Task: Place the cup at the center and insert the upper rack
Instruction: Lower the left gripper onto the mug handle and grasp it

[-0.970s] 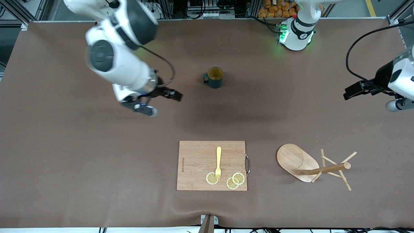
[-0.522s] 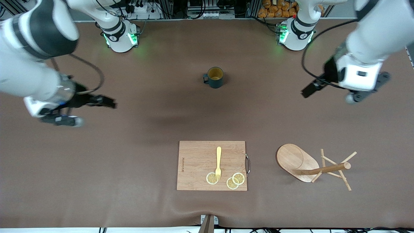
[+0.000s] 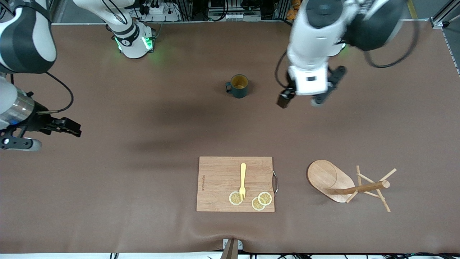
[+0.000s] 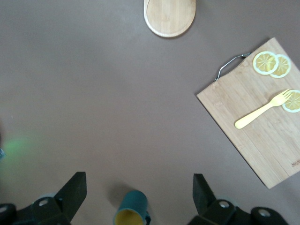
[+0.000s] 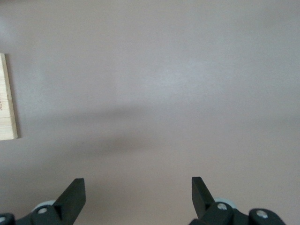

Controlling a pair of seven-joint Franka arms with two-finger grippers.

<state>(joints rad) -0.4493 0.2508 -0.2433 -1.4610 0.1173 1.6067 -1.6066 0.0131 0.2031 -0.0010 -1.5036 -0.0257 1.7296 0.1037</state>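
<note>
The dark teal cup (image 3: 239, 85) stands upright on the brown table, its yellowish inside showing, and appears again as the cup (image 4: 131, 213) in the left wrist view. The wooden upper rack (image 3: 345, 183) stands upright toward the left arm's end, nearer the front camera, with its oval base (image 4: 169, 16) flat on the table. My left gripper (image 3: 300, 100) hangs open and empty in the air just beside the cup; in its own view the left gripper (image 4: 139, 197) frames the cup well below it. My right gripper (image 3: 50, 136) is open and empty over bare table at the right arm's end, as the right gripper (image 5: 138, 197) shows.
A wooden cutting board (image 3: 235, 183) with a metal handle lies nearer the front camera than the cup. On it are a yellow fork (image 3: 243, 181) and three lemon slices (image 3: 258, 200). The brown mat (image 3: 143, 172) covers the table.
The left arm swung in from its end of the table to beside the cup. The right arm swept away from the cup to its own end. Cup and rack stayed put.
</note>
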